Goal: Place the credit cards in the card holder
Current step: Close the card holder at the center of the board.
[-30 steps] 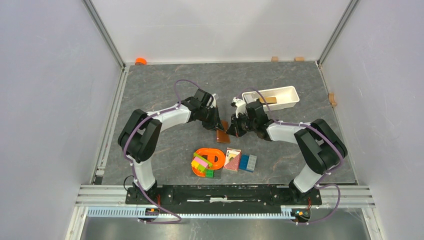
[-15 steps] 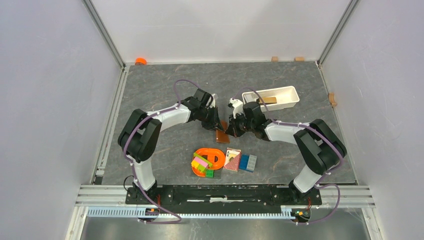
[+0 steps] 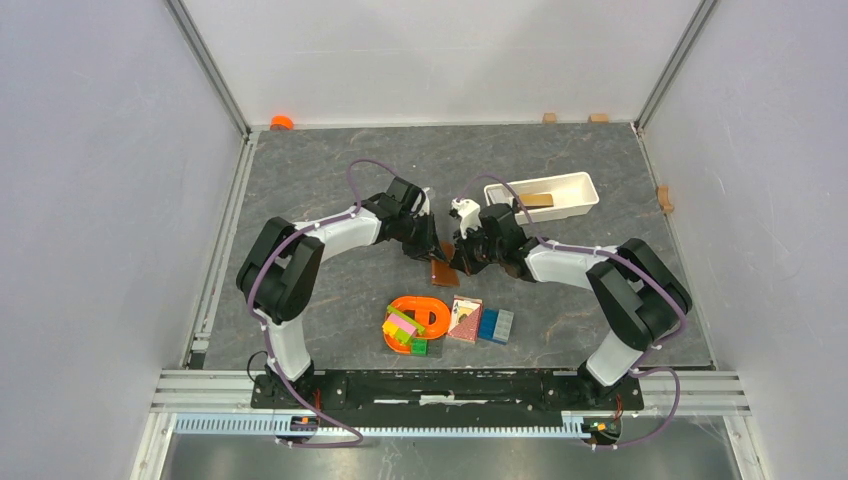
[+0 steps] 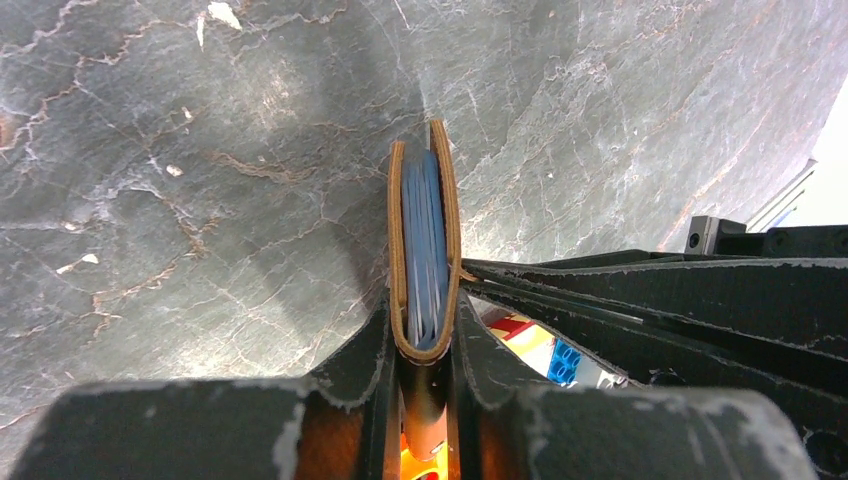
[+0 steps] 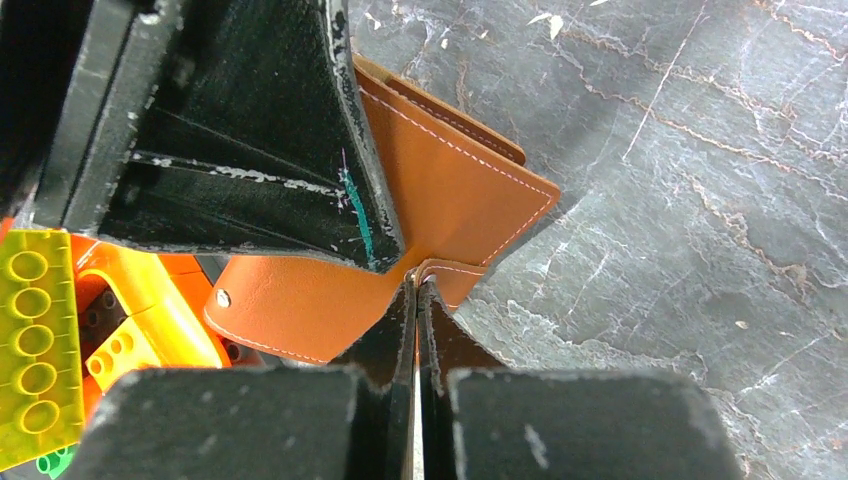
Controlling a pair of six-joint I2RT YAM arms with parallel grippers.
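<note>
While the left gripper [image 4: 425, 325] is clamped on the folded end of the brown wallet [image 5: 450, 190], the wallet hangs edge-on above the grey table [image 4: 200, 200] near its middle, with the blue cards [image 4: 424, 235] tucked between its covers. Just to its right, the right gripper [image 5: 415, 292] has its fingers pressed together at the wallet's small strap; whether they pinch it cannot be told. An orange toy ring [image 3: 432, 311] lies nearer.
</note>
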